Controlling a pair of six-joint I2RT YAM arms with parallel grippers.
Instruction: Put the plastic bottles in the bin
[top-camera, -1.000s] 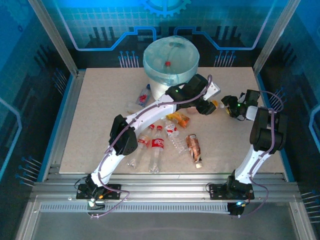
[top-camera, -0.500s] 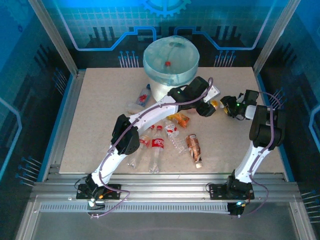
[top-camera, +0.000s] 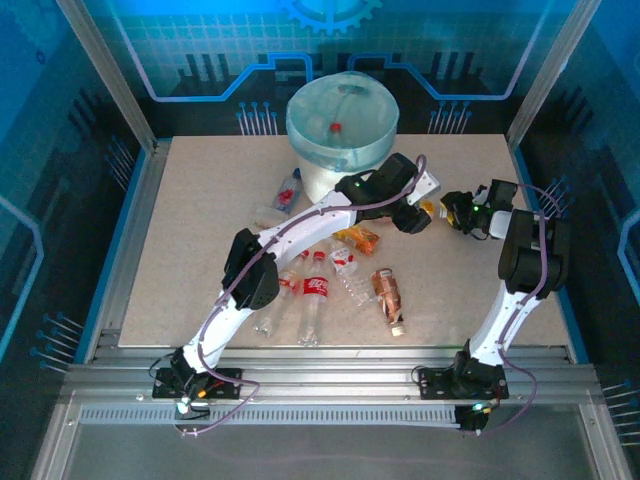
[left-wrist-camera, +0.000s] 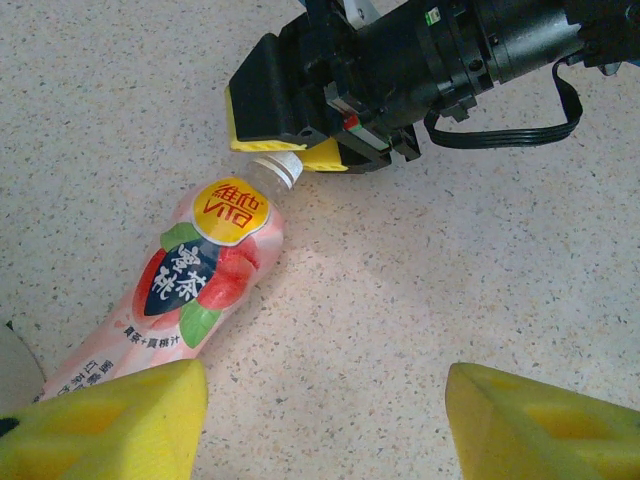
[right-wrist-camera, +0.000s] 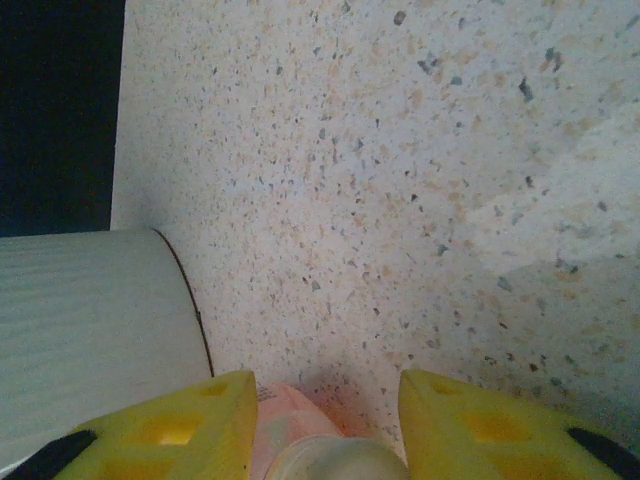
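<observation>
Right gripper (left-wrist-camera: 290, 155): yellow pads flank the neck of a pink-labelled bottle (left-wrist-camera: 195, 285) lying on the surface (left-wrist-camera: 450, 290). The gap is narrow; whether they pinch it, I cannot tell.
Left gripper (left-wrist-camera: 320, 420): spread wide, holding nothing, one finger (left-wrist-camera: 110, 420) by the bottle's base.
Left wrist view: label readable, neck pointing to 1 o'clock.
Right wrist view: bin (right-wrist-camera: 90, 320) wall at 9 o'clock of the bottle.
Top view: the bottle lies at 4 o'clock of the bin, with more bottles (top-camera: 318, 290) at 6 o'clock.

Tabletop (top-camera: 190, 230) is open on the left. Bin (top-camera: 318, 180) blocks far centre. Left arm (top-camera: 300, 222) stretches diagonally above the bottle pile (top-camera: 318, 290).
</observation>
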